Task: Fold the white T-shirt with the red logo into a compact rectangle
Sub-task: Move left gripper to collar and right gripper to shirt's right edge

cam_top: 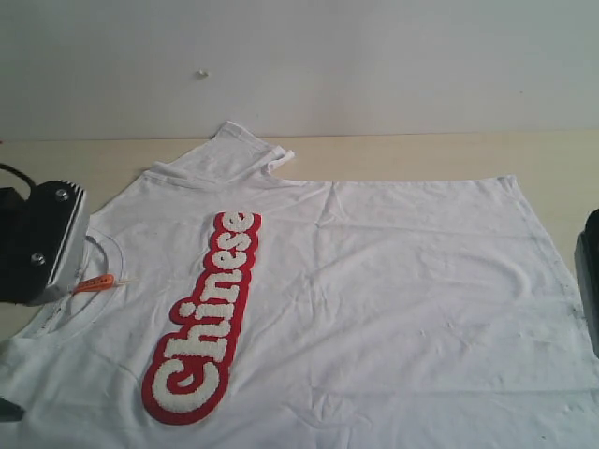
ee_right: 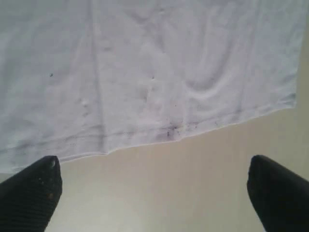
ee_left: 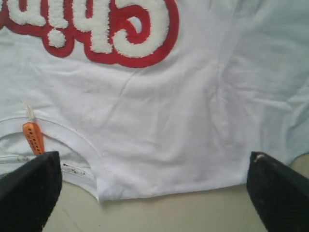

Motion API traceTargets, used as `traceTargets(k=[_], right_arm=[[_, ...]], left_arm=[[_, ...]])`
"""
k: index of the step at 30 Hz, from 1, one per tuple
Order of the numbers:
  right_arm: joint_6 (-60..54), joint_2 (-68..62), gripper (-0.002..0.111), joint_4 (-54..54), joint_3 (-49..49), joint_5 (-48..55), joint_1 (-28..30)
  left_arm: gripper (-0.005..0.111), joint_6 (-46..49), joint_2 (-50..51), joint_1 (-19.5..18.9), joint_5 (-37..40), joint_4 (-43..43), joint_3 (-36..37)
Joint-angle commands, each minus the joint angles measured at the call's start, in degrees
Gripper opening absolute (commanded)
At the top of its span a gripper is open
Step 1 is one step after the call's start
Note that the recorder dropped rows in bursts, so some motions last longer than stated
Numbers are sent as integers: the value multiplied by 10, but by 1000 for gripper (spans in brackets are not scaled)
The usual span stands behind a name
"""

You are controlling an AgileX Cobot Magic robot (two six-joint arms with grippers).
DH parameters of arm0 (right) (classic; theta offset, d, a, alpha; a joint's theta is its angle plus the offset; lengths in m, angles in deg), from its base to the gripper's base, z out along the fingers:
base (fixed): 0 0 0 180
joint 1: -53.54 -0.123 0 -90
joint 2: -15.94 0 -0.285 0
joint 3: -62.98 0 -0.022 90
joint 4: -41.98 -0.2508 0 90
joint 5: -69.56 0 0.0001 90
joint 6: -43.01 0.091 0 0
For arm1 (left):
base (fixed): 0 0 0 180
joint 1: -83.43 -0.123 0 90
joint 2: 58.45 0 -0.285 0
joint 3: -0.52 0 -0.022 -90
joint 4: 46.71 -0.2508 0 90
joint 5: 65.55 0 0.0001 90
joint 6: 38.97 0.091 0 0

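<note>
– White tee (cam_top: 374,281), spread flat and face up on the tabletop (cam_top: 421,150), nothing folded yet. Where's the left hand (ee_left: 154,193)?
– At the neck end, fingers (ee_left: 29,193) wide apart, holding nothing. The collar (ee_left: 72,145) and orange tag (ee_left: 33,137) sit just ahead of one fingertip, and the shoulder edge runs between the two tips. I'd say it's lined up to pinch that edge for a first fold.
– And the logo (cam_top: 201,318)?
– Just beyond the collar from that hand, running across the chest. Its wrist camera catches only the first letters. The exterior view shows the whole word, plus a sleeve (cam_top: 248,150) bunched up on the far side.
– Right hand (ee_right: 154,193)?
– Also wide and empty, over bare tabletop just short of the hem (ee_right: 145,140). It's likely placed there so both ends can lift together and the cloth keeps square.
– Anything only that wrist shows?
– Small dark specks along the hem, and the gap between fingertips and cloth. In the exterior view that hand is a dark sliver at the edge, so you couldn't tell how it's set.
</note>
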Motion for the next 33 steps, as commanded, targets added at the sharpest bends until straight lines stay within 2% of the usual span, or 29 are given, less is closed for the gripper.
traceTargets(k=[1,4,7,10,12,18,33], right_arm=[[-7,-81,104,22,2,-81,17],[-18,-160,104,21,16,-127,46],[-28,-265,104,18,79,-125,91],[-88,-349,104,-12,135,-125,129],[-102,-403,104,-29,169,-116,152],[-148,-510,104,-69,237,-97,168],[-175,-588,104,-95,293,-61,168]], left_arm=[[105,15,77,-21,-7,3,-58],[105,67,123,-45,-16,3,-74],[105,112,179,-92,-56,14,-99],[105,182,232,-130,-56,89,-146],[105,219,265,-141,-56,129,-169],[105,225,325,-141,-50,126,-208],[105,225,328,-141,-45,127,-210]])
